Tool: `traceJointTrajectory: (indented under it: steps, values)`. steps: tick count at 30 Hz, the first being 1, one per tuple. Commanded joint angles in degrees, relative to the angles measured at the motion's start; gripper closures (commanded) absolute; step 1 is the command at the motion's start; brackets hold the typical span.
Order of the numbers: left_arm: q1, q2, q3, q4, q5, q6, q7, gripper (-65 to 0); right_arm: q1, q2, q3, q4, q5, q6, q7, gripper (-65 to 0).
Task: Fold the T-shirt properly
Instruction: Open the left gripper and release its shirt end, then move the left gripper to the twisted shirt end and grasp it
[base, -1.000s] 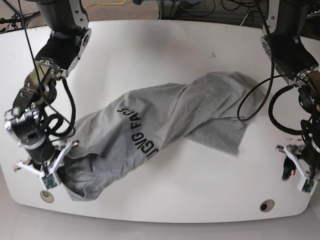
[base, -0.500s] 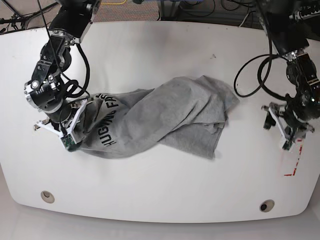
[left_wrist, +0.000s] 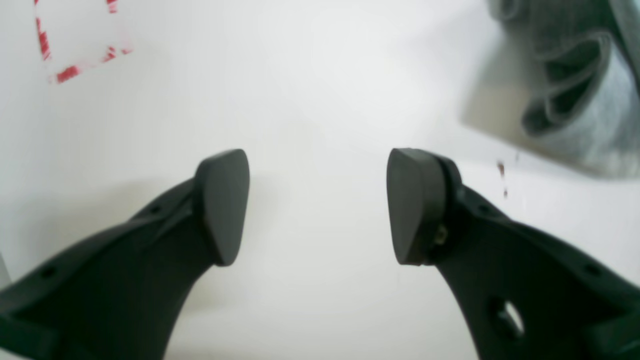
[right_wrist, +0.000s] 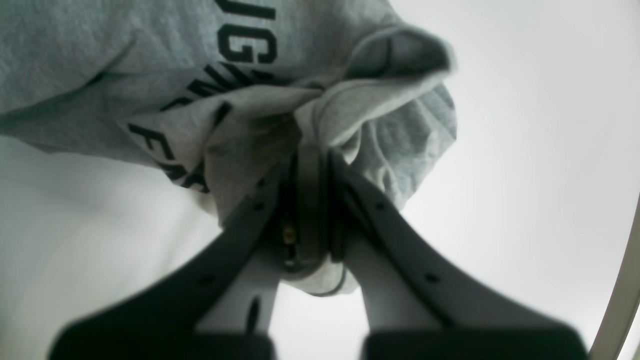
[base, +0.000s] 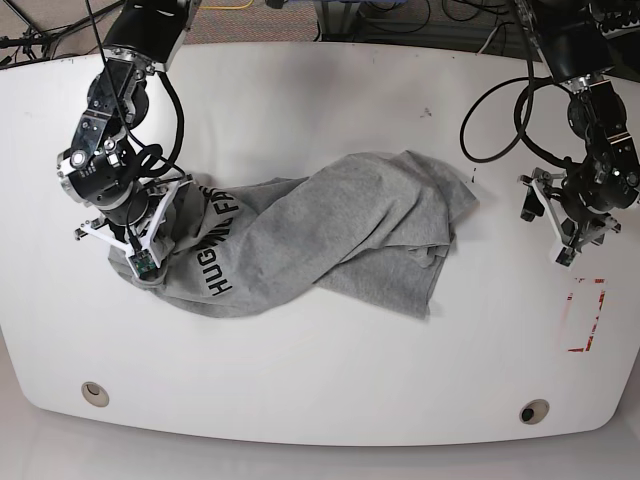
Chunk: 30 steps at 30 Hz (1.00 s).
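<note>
The grey T-shirt lies crumpled across the middle of the white table, its black lettering at the left end. My right gripper is at that left end, shut on a bunched fold of the T-shirt. In the right wrist view the gripper pinches the cloth just below the letters. My left gripper hovers to the right of the shirt, apart from it. It is open and empty over bare table. A rumpled edge of the T-shirt shows at the upper right of the left wrist view.
Red tape marks sit on the table at the right, also seen from the left wrist as tape marks. Two round holes lie near the front edge. Cables run behind the table's back edge.
My right gripper has pulled the shirt's lettered end from the front left corner back toward the left middle, bunching it. My left gripper has moved away from the front edge and opened wider.
</note>
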Motion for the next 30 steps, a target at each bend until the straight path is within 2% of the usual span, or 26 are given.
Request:
traceJointTrajectory:
  steps: [1,9,11,17,30]
  values:
    - [3.76,-0.07,-1.07,7.16,-2.86,-0.06,0.00,-38.8,4.29,0.75,0.33,0.16,0.48,-0.05,1.11,-1.1]
    - [6.84,3.72,-2.48,13.06,-6.21,-0.06,-1.03,-33.9,9.61,1.16,0.40,-1.35,0.54,-0.05,1.09,-1.2]
    - [7.59,4.64,-2.00,11.11,-7.99,-0.06,-1.08,-31.4,8.80,0.14,0.33,-0.75,0.51,-0.05,0.97,-1.4]
    - [6.60,6.41,-1.03,7.48,-9.91,-0.06,-0.83,-30.1,6.65,-0.93,0.31,-0.44,0.41,-0.05,1.05,-1.2]
    - [5.39,8.08,3.87,3.74,-13.44,-0.06,-2.45,-39.5,5.72,-0.42,0.48,-0.38,0.84,-0.05,1.52,-1.2]
